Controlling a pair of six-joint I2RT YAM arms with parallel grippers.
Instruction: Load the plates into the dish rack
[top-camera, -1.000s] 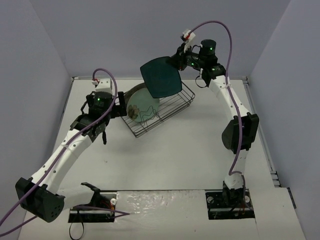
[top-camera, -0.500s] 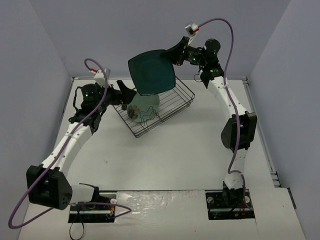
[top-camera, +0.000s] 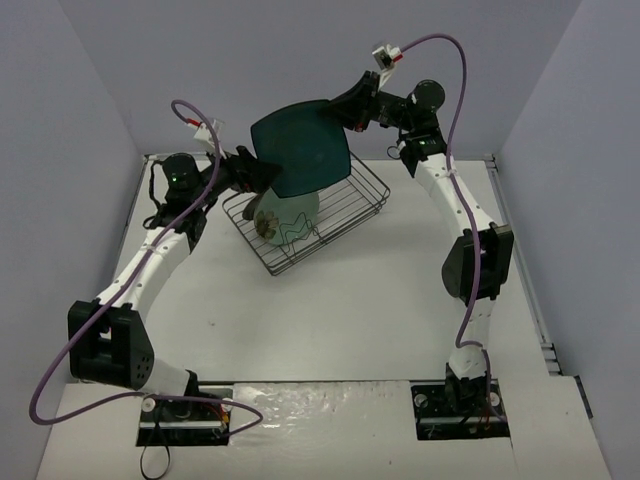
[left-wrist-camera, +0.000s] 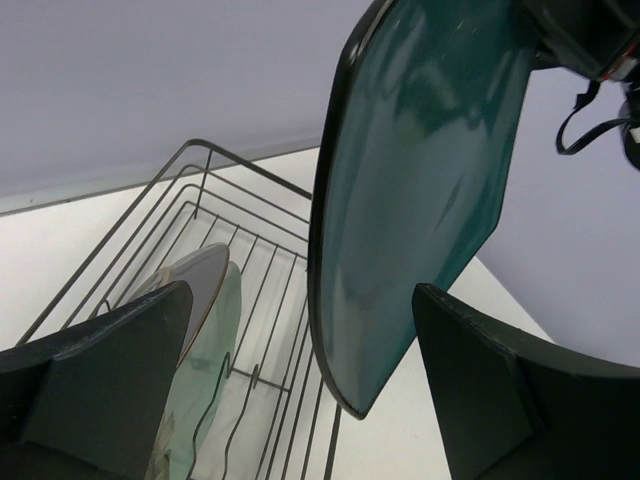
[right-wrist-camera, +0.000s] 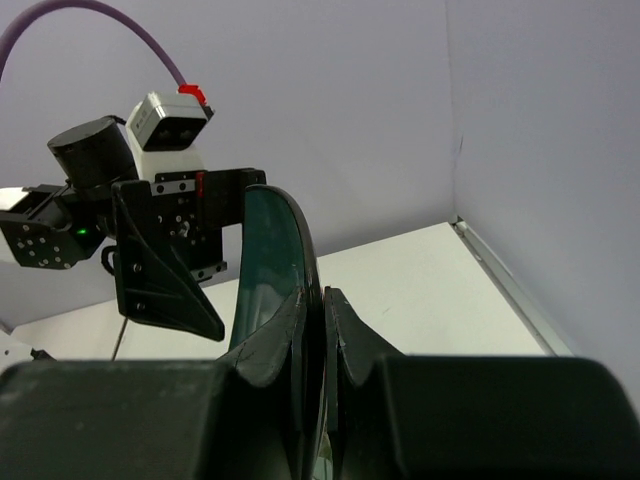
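Setting: we look down on a white table (top-camera: 380, 310) closed in by plain grey-lilac walls.
Done: two plates stand on edge in the black wire dish rack (top-camera: 350, 205), a round mint-green plate (left-wrist-camera: 215, 350) and a round grey plate (left-wrist-camera: 195, 275) just beside it.
In hand: the dark teal rounded-square plate (top-camera: 300, 150) hangs tilted in the air above the rack's far side. The right gripper (top-camera: 345, 108) is clamped on its upper rim.
Left gripper (top-camera: 262, 175): spread wide and holding nothing, one finger to each side of the teal plate's lower edge.
Left to do: we judge two of the three loaded; only the teal plate lacks a slot.
Hidden: from above the teal plate covers the grey one. We cannot make out any pattern on the grey plate, nor tell which divider gap is free.
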